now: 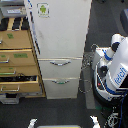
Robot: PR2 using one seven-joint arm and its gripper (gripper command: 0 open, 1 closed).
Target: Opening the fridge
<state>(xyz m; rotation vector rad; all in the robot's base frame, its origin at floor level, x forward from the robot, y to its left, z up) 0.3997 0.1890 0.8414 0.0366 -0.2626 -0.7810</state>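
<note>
You are looking down on the fridge [59, 35], which stands tall and cream-white in the middle of the exterior view. Its large upper door is shut and carries a small green android sticker [43, 9] near the top. Below the door you have two drawers, each with a curved silver handle: the upper handle [60, 63] and the lower handle [61, 81]. Both drawers sit flush.

Touching the fridge on the exterior view's left is a tan wooden drawer cabinet [17, 60]; its drawers bear green labels, and one of the lower ones seems to stand pulled out a little, though the picture is too coarse for you to be sure.

The white-and-blue robot body [114, 65] stands on the dark floor [100, 25] at the exterior view's right, just beside the fridge's lower drawers, with pale cables between them. Two pale tips at the bottom edge may be the gripper [62, 121], well apart from the fridge; you cannot tell how the jaws stand.
</note>
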